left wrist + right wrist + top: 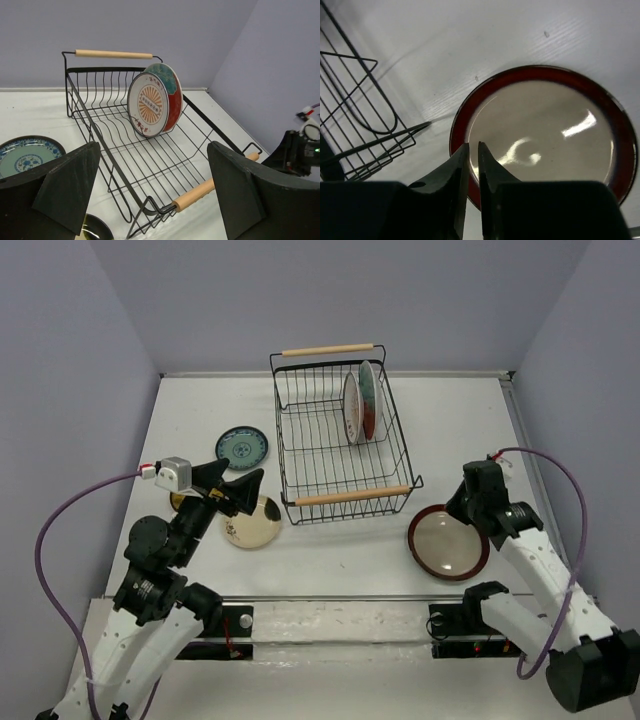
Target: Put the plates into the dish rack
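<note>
This is a robotics lab test cell, not a kitchen. A bare white bench is boxed in on three sides by plain lavender walls. Along its near edge a metal rail carries the left arm and the right arm, each trailing a purple cable. The dish rack and plates are the only household things.
</note>
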{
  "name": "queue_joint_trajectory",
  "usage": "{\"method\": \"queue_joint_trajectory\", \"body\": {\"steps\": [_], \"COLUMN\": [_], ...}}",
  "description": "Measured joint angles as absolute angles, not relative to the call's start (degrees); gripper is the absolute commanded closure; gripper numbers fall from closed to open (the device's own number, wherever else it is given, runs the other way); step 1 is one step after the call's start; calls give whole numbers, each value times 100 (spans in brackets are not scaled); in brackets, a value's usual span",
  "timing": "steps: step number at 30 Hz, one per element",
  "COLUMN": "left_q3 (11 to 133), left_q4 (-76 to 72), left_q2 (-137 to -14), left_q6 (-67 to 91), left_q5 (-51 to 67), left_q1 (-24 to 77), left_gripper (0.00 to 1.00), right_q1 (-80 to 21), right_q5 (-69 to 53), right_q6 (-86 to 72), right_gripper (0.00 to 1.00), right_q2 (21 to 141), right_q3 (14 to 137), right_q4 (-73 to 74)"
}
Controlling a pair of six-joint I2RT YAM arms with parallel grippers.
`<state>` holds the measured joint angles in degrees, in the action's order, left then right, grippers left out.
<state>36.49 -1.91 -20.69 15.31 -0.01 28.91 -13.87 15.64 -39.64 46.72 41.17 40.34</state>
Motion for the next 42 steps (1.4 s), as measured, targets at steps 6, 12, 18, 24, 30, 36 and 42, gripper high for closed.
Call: {"method": "queue_joint_trajectory", "body": {"steps": [6, 12, 18, 24, 30, 36, 42], "left_q3": [3649, 3649, 3649, 3649, 3649, 3649, 3649], "left_q4": [-189, -189, -189, -187, -187, -185, -185], "left_q2": [-1929, -1828, -1804, -1782, -1782, -1782, -1782], "left_q6": [1527, 1516, 1492, 1459, 1435, 1406, 1402], "left_q5": [-1, -32, -93, -183, -207, -235, -235], "left_q1": [2958, 3017, 3059, 3098, 3151, 3168, 3179], "left_gripper": [1, 1, 1, 1, 1, 1, 1], "right_q1": [-1299, -1002, -707, -121, 683, 1070, 1081], "right_q5": [1286, 1094, 862, 593, 659, 762, 596], "right_q6": [-4429, -4480, -4368, -4285, -4045, -3701, -3726], "right_gripper": [93, 93, 93, 93, 93, 87, 40], "right_q2": [5953, 6984, 7959, 8685, 9260, 9778, 8611], "right_q3": [3811, 3739, 4108, 4611, 5072, 5920, 5400], "right_q4": [3741, 3107, 2530, 1863, 1315, 1153, 1007]}}
